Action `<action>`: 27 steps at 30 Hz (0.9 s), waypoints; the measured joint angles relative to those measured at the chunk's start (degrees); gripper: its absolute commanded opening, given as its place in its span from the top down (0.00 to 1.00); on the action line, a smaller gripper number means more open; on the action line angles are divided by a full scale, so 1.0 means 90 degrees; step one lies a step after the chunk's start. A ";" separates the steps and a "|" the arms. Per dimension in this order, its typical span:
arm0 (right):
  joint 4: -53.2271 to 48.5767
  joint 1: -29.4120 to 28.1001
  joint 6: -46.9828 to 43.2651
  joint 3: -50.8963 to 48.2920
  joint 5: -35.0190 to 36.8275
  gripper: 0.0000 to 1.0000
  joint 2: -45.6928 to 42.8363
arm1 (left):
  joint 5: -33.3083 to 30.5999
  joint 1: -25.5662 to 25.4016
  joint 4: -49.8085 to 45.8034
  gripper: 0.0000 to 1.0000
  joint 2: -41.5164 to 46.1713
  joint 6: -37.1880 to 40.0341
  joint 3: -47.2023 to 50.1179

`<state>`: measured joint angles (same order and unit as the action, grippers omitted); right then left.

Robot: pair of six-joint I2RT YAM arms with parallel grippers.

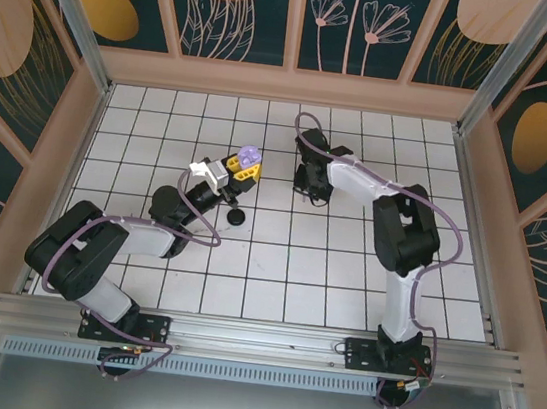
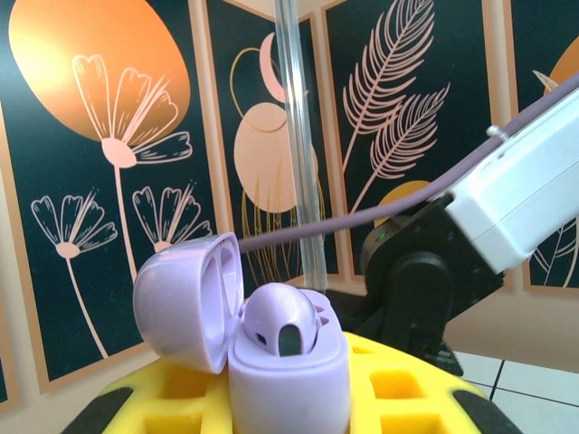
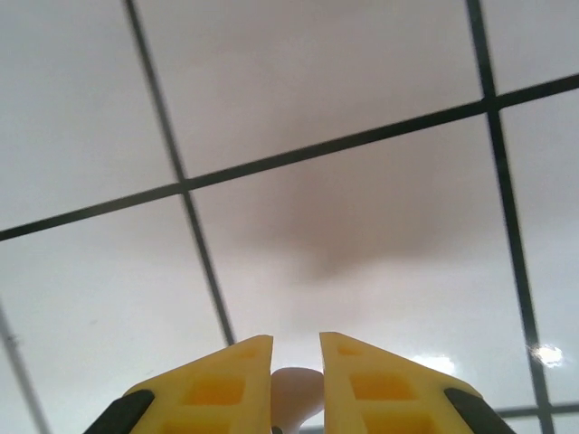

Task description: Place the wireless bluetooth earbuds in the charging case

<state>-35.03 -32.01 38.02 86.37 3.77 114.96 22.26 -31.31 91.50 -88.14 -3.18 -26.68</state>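
Observation:
My left gripper (image 1: 241, 170) is shut on a lilac charging case (image 2: 289, 384), held upright between its yellow fingers (image 2: 412, 389). The case's lid (image 2: 185, 298) stands open to the left. One lilac earbud (image 2: 282, 321) sits in the case, its rounded top poking out. From above, the case (image 1: 251, 155) shows at the gripper's tip over the middle tiles. My right gripper (image 1: 313, 188) points down close to the tiled floor, right of the case. Its yellow fingers (image 3: 237, 380) are shut on a small pale pinkish-lilac earbud (image 3: 297, 393), mostly hidden between them.
A black round disc (image 1: 238, 217) lies on the white tiled floor (image 1: 346, 265) just in front of the left gripper. Wooden walls with dark floral panels (image 1: 239, 8) close in the floor. The right arm's white link (image 2: 520, 203) and purple cable (image 2: 389, 212) cross behind the case.

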 measured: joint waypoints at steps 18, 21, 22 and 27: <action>0.1438 -0.0911 -0.0253 -0.0597 0.0617 0.81 -0.3351 | 0.0478 0.0000 -0.0403 1.00 0.0335 0.0498 -0.0109; 0.1642 -0.1180 -0.0379 -0.0602 0.0760 0.81 -0.3653 | 0.0520 0.0000 -0.0471 1.00 0.0338 0.0529 -0.0121; 0.1707 -0.1263 -0.0401 -0.0607 0.0794 0.81 -0.3733 | 0.0529 0.0000 -0.0491 1.00 0.0335 0.0549 -0.0121; 0.2062 -0.1661 -0.0525 -0.0755 0.0988 0.81 -0.4075 | 0.0634 0.0000 -0.0612 1.00 0.0335 0.0617 -0.0202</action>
<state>-16.47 -46.96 33.30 79.57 12.67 78.28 27.97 -31.31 86.00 -85.12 2.37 -28.49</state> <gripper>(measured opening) 0.193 0.212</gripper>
